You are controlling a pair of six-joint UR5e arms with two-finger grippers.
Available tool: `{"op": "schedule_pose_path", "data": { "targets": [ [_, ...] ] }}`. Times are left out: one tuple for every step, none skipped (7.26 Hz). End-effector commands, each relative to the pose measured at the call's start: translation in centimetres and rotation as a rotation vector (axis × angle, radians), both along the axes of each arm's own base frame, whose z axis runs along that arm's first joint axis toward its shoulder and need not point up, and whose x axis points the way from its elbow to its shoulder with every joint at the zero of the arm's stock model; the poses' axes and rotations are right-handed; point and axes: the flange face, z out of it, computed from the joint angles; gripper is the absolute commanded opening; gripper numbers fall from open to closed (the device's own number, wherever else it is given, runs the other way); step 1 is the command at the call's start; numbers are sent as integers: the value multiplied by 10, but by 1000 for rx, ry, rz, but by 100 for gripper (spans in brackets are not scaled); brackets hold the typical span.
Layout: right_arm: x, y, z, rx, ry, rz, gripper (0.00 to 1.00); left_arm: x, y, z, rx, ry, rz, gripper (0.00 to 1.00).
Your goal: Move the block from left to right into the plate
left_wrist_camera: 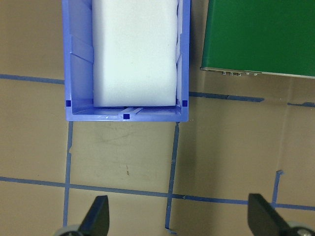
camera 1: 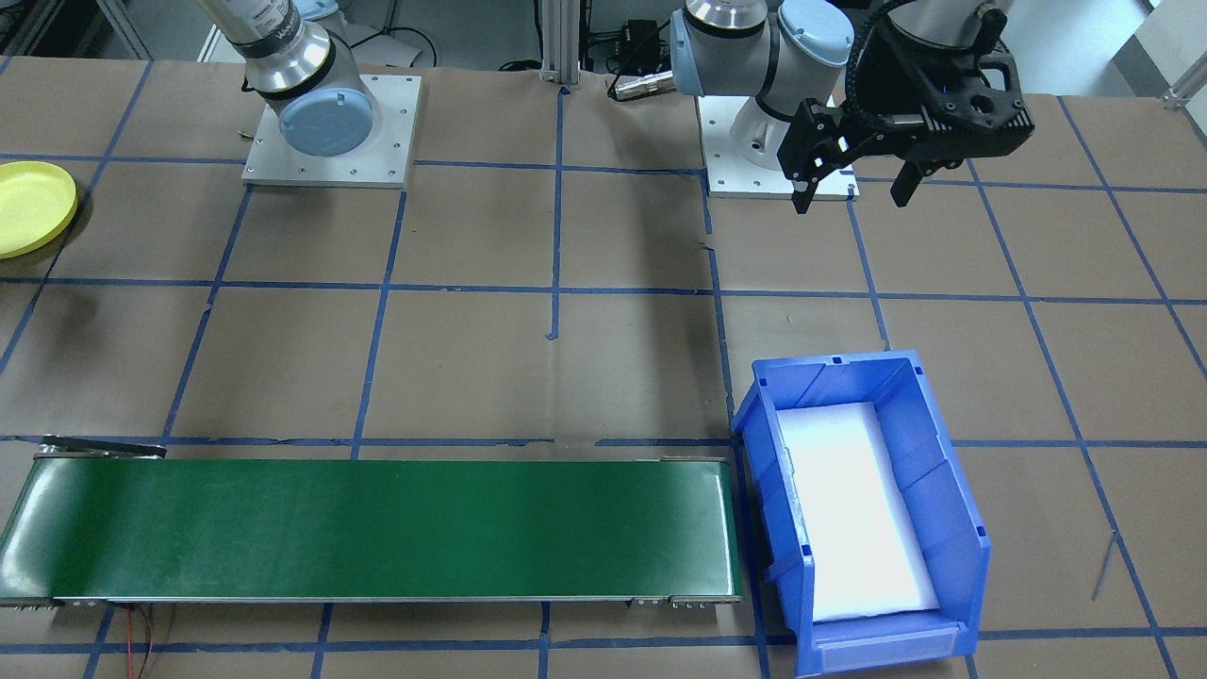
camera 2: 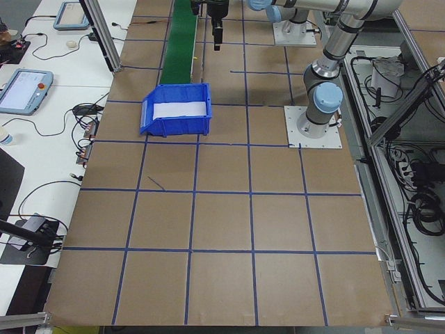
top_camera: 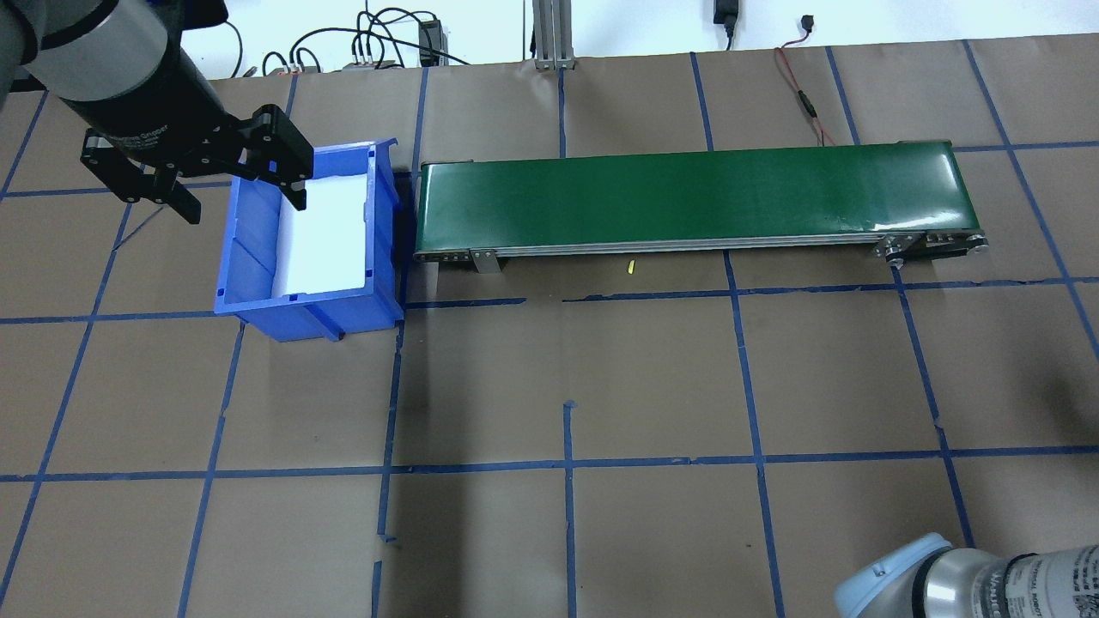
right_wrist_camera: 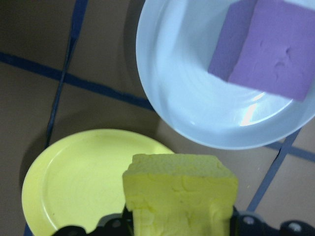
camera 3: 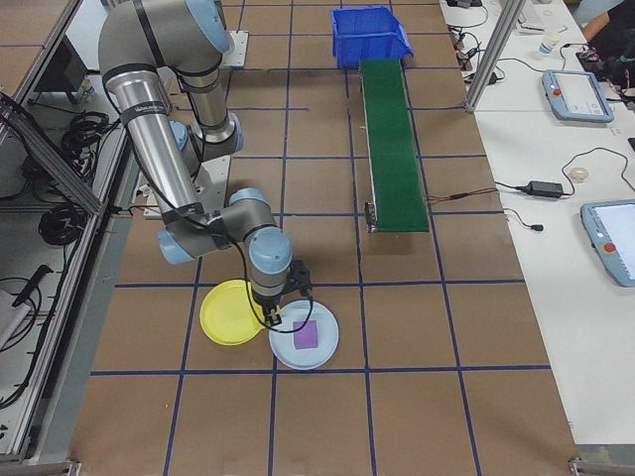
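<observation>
Yellow foam block [right_wrist_camera: 180, 194] is sitting clamped in the right gripper [right_wrist_camera: 180, 216], hanging over the near edge of the yellow plate [right_wrist_camera: 78, 182], which is lying just beside the pale blue plate [right_wrist_camera: 197, 98]. Left gripper [top_camera: 236, 176] is hovering with its jaws apart, far off.

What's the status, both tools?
Left tool open above blue plastic bin. Right tool shut on yellow foam block, over round yellow plastic plate. Nothing blocking.
</observation>
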Motion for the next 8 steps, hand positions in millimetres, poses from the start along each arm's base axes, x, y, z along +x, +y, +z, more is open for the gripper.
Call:
{"op": "schedule_pose_path", "data": {
  "targets": [
    [15,36,4,-4,-8,-117,34,0,0,0,0,0,0,100],
    [25,36,-9,-11,-38,-141,35,0,0,0,0,0,0,100],
    [30,31,-19,-68,-73,-134,40,0,0,0,0,0,0,100],
    [28,28,-25,-75,-87,-124,81,0,0,2,-5,1,0,100],
    [25,29,-31,-58,-98,-73,100,1,0,3,-8,1,0,100],
    [24,29,-32,-58,-99,-48,100,0,0,2,-6,1,-2,100],
    [25,29,-33,-56,-107,-44,100,0,0,1,-5,1,-2,100],
    [28,25,-29,-68,-104,-61,100,1,0,1,-5,0,0,100]
  ]
}}
